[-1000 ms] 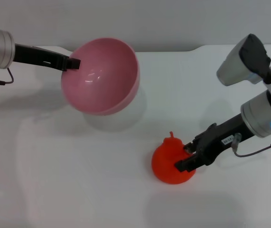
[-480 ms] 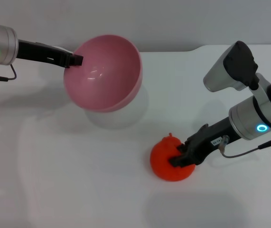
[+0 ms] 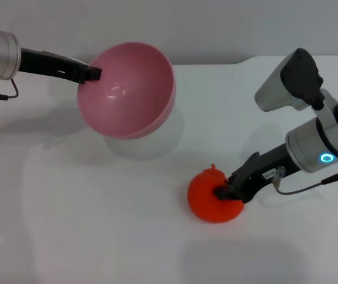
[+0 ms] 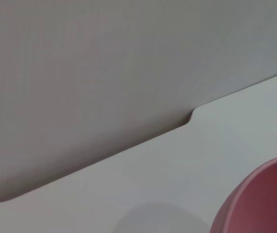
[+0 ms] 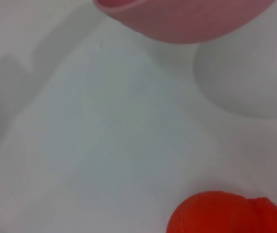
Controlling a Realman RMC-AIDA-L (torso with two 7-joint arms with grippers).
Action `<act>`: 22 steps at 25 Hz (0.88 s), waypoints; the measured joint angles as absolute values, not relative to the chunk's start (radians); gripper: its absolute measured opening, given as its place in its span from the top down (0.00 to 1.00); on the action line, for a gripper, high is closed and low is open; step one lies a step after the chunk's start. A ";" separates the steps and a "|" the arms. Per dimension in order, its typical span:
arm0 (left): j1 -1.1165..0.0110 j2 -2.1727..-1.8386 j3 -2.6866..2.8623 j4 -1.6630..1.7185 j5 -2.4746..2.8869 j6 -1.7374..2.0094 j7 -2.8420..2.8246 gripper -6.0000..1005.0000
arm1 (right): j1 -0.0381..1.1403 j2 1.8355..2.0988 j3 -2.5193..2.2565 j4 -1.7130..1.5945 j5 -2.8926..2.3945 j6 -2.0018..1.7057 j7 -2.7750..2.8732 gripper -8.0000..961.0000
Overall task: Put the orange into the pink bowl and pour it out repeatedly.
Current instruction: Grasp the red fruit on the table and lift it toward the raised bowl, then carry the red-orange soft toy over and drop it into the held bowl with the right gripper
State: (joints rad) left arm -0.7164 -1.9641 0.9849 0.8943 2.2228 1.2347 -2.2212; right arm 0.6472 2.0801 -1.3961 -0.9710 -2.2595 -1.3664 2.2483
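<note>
Bare tabletop lies open between the raised pink bowl and the orange.

A curved edge of the pink bowl hangs over the white table, its shadow beneath.

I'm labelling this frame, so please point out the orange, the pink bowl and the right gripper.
orange point(image 3: 207, 200), head view, on its rounded front.
pink bowl point(image 3: 127, 94), head view, on its glossy inner wall.
right gripper point(image 3: 223, 193), head view, at its fingertips against the orange.

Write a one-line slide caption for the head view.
Left gripper holds the tilted, empty pink bowl above the white table while the right gripper grips the orange.
</note>
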 joint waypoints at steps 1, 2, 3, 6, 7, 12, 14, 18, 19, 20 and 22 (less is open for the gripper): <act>-0.716 -1.962 0.985 0.894 2.223 1.235 -2.221 0.95 | 0.647 2.080 -1.395 -0.972 -2.254 -1.369 2.248 0.87; -0.716 -1.962 0.985 0.894 2.223 1.235 -2.221 0.95 | 0.646 2.079 -1.395 -0.974 -2.249 -1.370 2.248 0.88; -0.716 -1.962 0.985 0.894 2.223 1.235 -2.221 0.95 | 0.641 2.078 -1.394 -0.985 -2.237 -1.376 2.248 0.88; -0.716 -1.961 0.985 0.894 2.223 1.234 -2.220 0.95 | 0.596 2.075 -1.394 -1.087 -2.181 -1.409 2.248 0.90; -0.716 -1.961 0.985 0.894 2.223 1.234 -2.220 0.95 | 0.574 2.075 -1.393 -1.136 -2.160 -1.423 2.247 0.90; -0.711 -1.966 0.985 0.888 2.223 1.233 -2.211 0.95 | 0.470 2.083 -1.317 -1.430 -2.053 -1.528 2.249 0.92; -0.711 -1.966 0.985 0.888 2.223 1.233 -2.211 0.95 | 0.455 2.084 -1.263 -1.485 -1.991 -1.586 2.248 0.93; -0.706 -1.970 0.997 0.878 2.224 1.215 -2.205 0.95 | 0.428 2.083 -1.142 -1.581 -1.863 -1.658 2.205 0.93; -0.706 -1.970 0.997 0.878 2.224 1.215 -2.205 0.95 | 0.420 2.083 -1.118 -1.600 -1.837 -1.664 2.185 0.93; -0.706 -1.970 0.997 0.878 2.224 1.215 -2.205 0.95 | 0.412 2.083 -1.097 -1.614 -1.804 -1.666 2.160 0.93; -0.706 -1.982 1.012 0.877 2.224 1.217 -2.205 0.95 | 0.397 2.084 -1.067 -1.629 -1.744 -1.666 2.113 0.93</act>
